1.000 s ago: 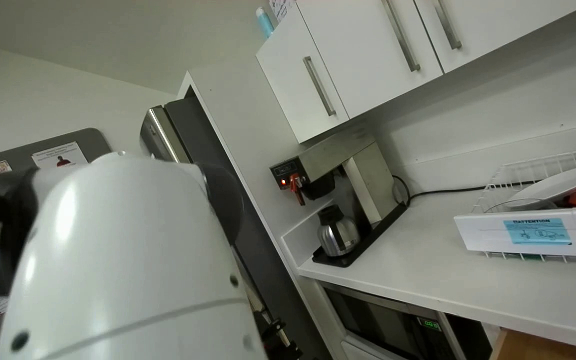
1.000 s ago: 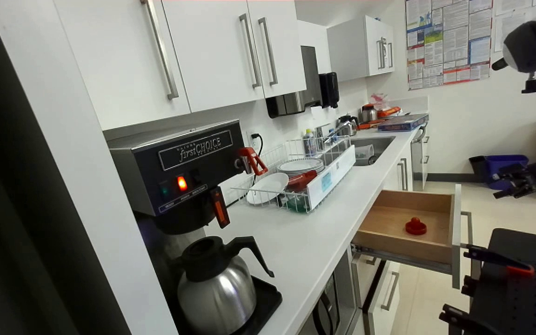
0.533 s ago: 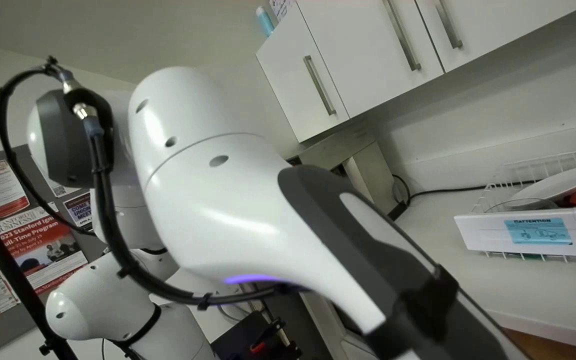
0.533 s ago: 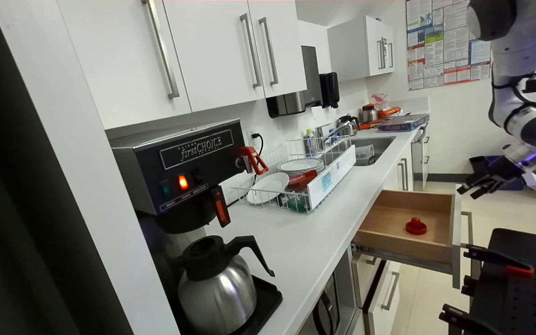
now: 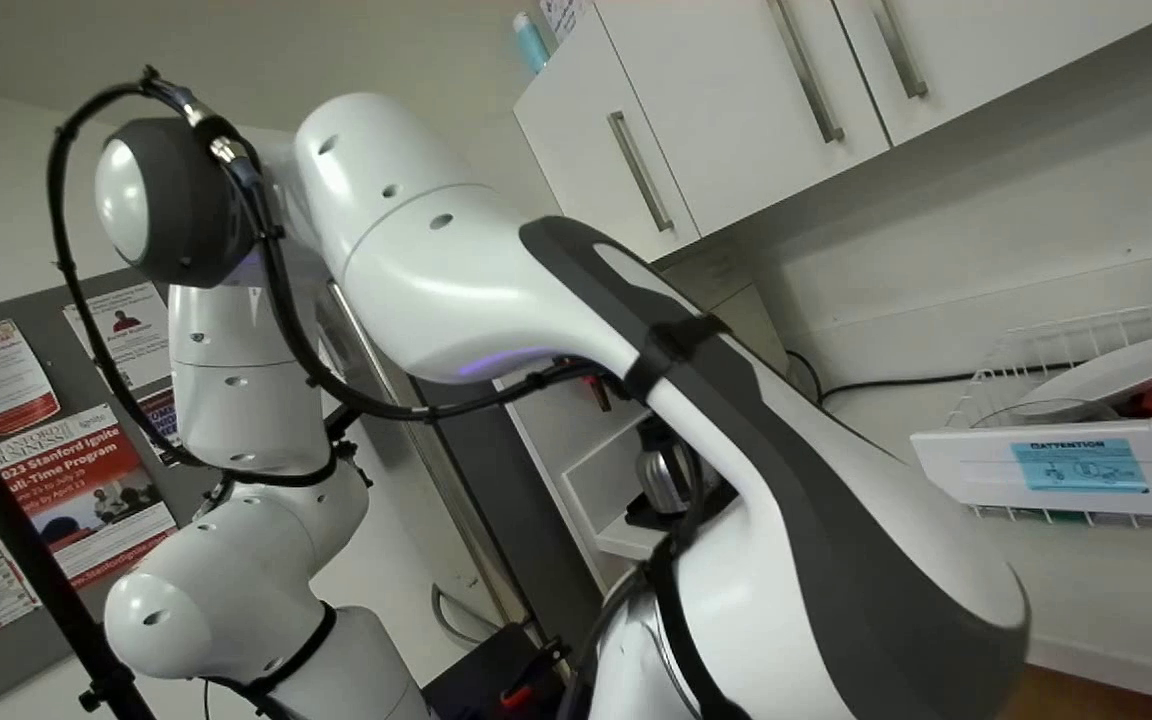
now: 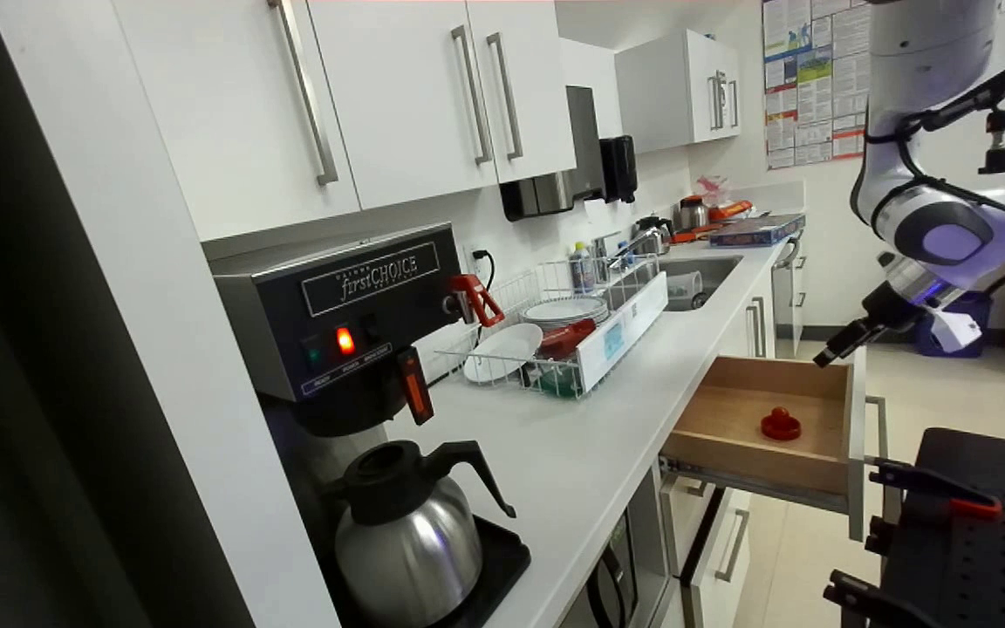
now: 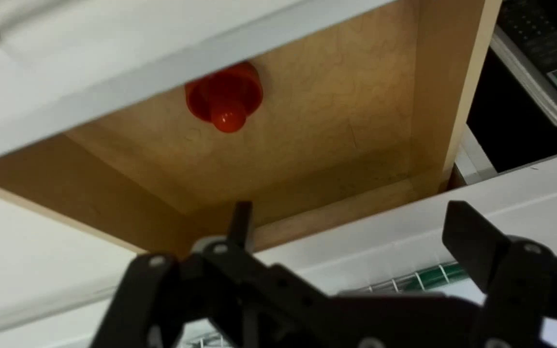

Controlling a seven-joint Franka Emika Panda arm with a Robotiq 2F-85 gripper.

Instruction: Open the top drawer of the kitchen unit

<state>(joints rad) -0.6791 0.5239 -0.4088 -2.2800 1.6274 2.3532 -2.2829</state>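
Observation:
The kitchen unit's pale worktop (image 6: 546, 445) runs along the wall and shows in both exterior views (image 5: 1126, 590). Its top drawer (image 6: 855, 453) stands pulled out, with a wooden inside and a steel bar handle (image 6: 880, 427). A red knobbed piece (image 6: 780, 426) lies in it. In the wrist view the open drawer (image 7: 331, 106) and the red piece (image 7: 227, 94) show beyond the fingers. My gripper (image 6: 834, 349) is above the drawer's front edge, apart from it. In the wrist view the gripper (image 7: 350, 212) is open with nothing between its fingers. It is out of frame in an exterior view.
A black perforated stand (image 6: 974, 549) with clamps is close by the drawer front. A dish rack (image 6: 620, 336) and a coffee maker (image 6: 337, 323) with a steel pot (image 6: 411, 558) stand on the worktop. White wall cupboards (image 6: 406, 105) hang above. A microwave (image 6: 611, 576) sits below.
The arm has swung toward the kitchen unit. The gripper has moved from beyond the drawer front to over the drawer's front edge and now tilts downward. The drawer and red piece have not moved.

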